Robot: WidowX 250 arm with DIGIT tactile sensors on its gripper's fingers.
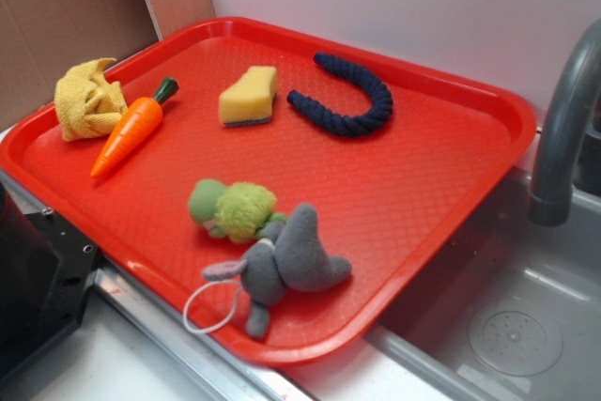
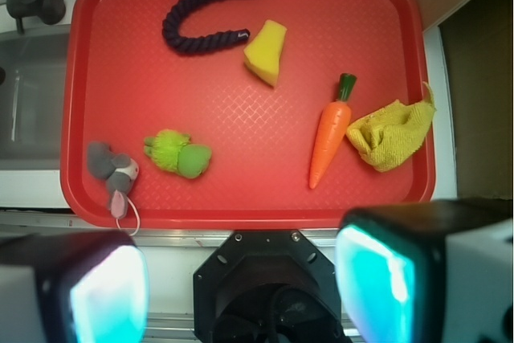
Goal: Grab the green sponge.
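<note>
Hand (image 2: 241, 287) spread wide and empty at six o'clock in the wrist view, off the red tray (image 2: 241, 210), touching nothing, green sponge (image 2: 267, 52) lying toward twelve o'clock, beside a dark rope (image 2: 201, 18)

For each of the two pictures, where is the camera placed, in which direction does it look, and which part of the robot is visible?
Exterior: beside the tray, looking down obliquely across the red tray at the green sponge; a black part at the lower left edge may be robot, unclear.
Wrist: high above, looking straight down; the gripper shows at the bottom, both fingers wide apart.
Shared: tray, sponge, carrot, blue rope, yellow cloth, green plush, grey plush, faucet.
</note>
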